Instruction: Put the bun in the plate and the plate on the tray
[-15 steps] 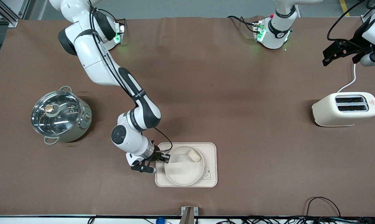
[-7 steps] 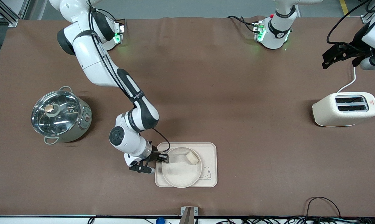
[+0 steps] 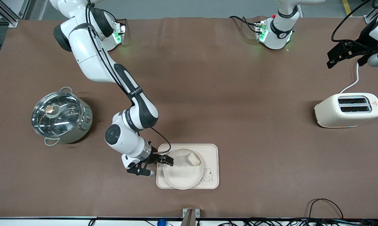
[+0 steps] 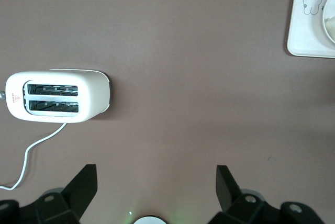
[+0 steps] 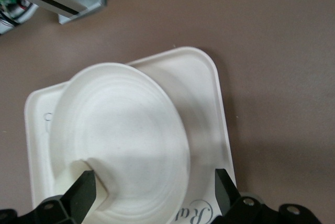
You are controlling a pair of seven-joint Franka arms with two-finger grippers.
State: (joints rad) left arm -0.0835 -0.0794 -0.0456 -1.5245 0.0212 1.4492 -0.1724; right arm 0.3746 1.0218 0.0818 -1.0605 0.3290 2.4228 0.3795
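The round cream plate (image 3: 181,174) lies on the rabbit-printed tray (image 3: 212,155), near the front camera. The small bun (image 3: 193,159) rests in the plate by its rim. My right gripper (image 3: 155,165) is open and empty, just above the plate's rim at the tray's edge toward the right arm's end. The right wrist view shows its jaws (image 5: 154,190) wide apart over the plate (image 5: 125,124), the tray (image 5: 209,93) and the bun (image 5: 73,174). My left gripper (image 3: 333,59) waits open, high over the table by the toaster; its wrist view (image 4: 156,187) shows the jaws spread.
A cream toaster (image 3: 347,110) with a white cord stands at the left arm's end and shows in the left wrist view (image 4: 57,96). A steel pot with a glass lid (image 3: 62,116) stands at the right arm's end. Cables run along the table's front edge.
The plate slid a little toward the right arm's end on the tray, then stayed still. The right gripper has drawn back slightly from the rim. The left gripper shifted slightly.
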